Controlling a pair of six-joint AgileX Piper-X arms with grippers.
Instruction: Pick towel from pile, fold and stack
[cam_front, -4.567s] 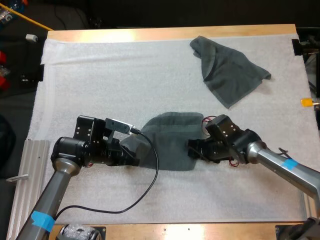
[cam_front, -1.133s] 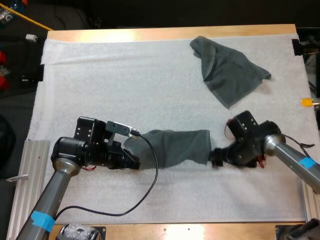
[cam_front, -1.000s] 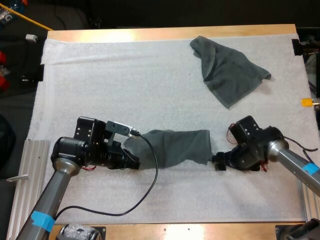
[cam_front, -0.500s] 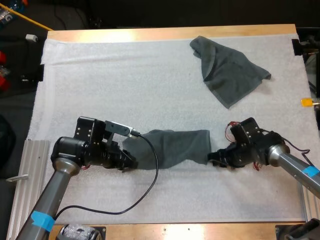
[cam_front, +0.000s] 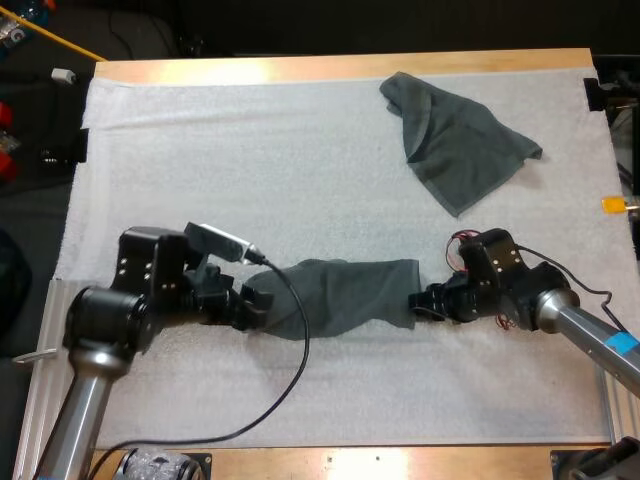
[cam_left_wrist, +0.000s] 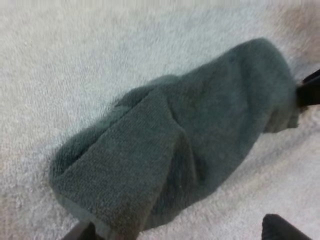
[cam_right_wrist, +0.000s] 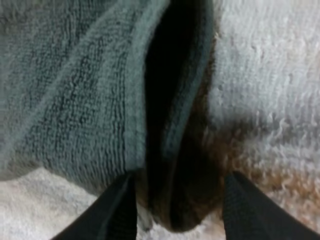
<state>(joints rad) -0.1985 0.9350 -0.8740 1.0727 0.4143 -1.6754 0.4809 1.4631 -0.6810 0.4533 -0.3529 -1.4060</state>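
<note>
In the high view, a white mat (cam_front: 200, 140) covers the wooden worktop (cam_front: 330, 66). A dark grey-green folded towel (cam_front: 345, 295) lies flat on the mat near its front middle, stretched out between the two arms. The left tool (cam_front: 255, 305) is raised high above the towel's left end, where the cloth bunches up a little. The right tool (cam_front: 418, 303) sits at the towel's right edge, level with its near corner. A crumpled towel (cam_front: 455, 140) of the same colour lies well apart, at the far right of the mat, with one side folded over itself.

In the left wrist view, the left tool's two black fingers (cam_left_wrist: 280, 227) stand wide apart with their tips over the mat. One tip appears just beside the near corner of the folded towel, and the other is clear of the cloth; this tool grips nothing. The towel runs away from the camera, a doubled flap raised along its near part. The right tool shows as a small dark shape at the towel's far end.

In the right wrist view, the right tool's fingers (cam_right_wrist: 117, 210) are spread, and the towel's hemmed edge with its dark fold lies in the gap between them. One finger is at the cloth, the other over bare mat, so nothing is clamped.
</note>
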